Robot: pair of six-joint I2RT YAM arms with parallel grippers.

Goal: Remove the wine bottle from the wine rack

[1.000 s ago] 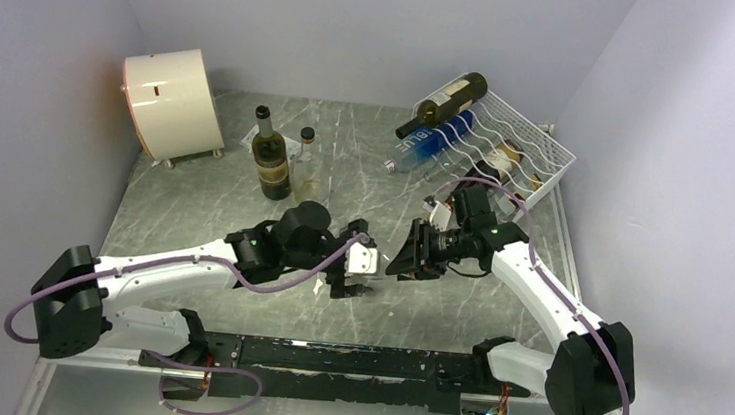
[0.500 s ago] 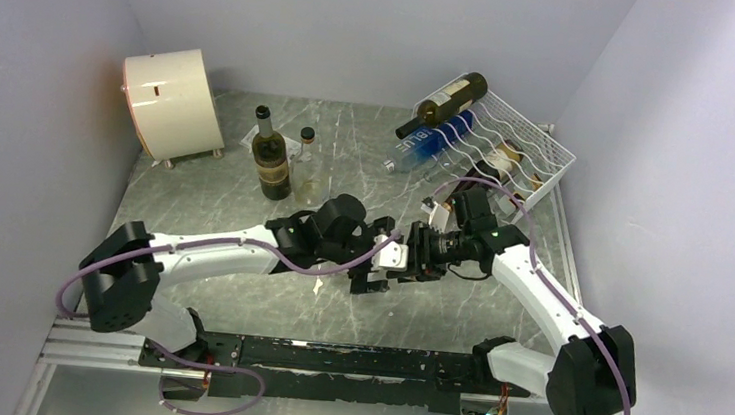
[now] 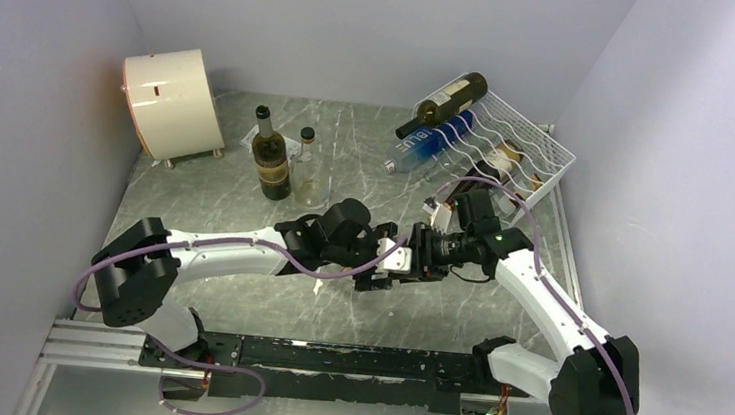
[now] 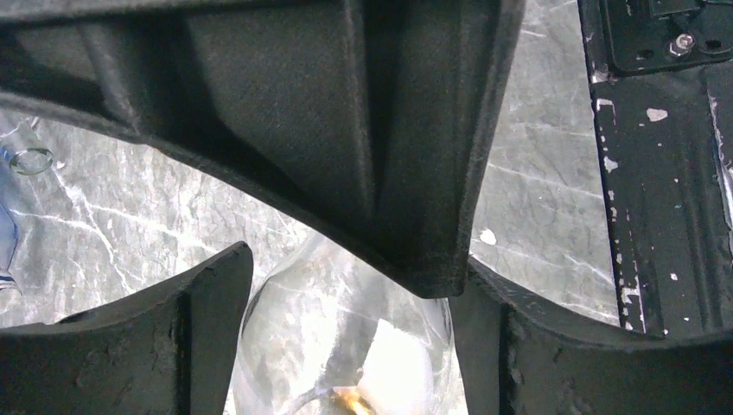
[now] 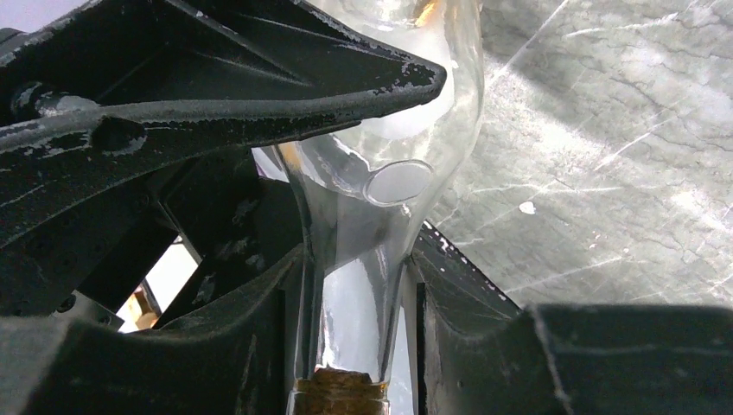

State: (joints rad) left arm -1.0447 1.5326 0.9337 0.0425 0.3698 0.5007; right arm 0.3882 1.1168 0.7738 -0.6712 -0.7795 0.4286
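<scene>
Jaws of the right gripper [image 5: 354, 298] are closed on the thin neck of the clear bottle [image 5: 411, 112], just above its cork [image 5: 337, 391]. The jaws of the left gripper [image 4: 346, 341] stand wide, one on each side of the bottle's round body. They seem to touch the glass, but we cannot tell if they really press it. We judge that this corked bottle is the one of the task. It hangs between the two arms over the middle of the table [image 3: 203, 203], well apart from the wine rack [image 3: 538, 157] at the back right, where a dark bottle [image 3: 448, 100] lies on the top row. So we think the lifting is done and a handover is in progress. For the next move, one gripper must hold firmly before the other lets go, because smooth glass can slip.
</scene>
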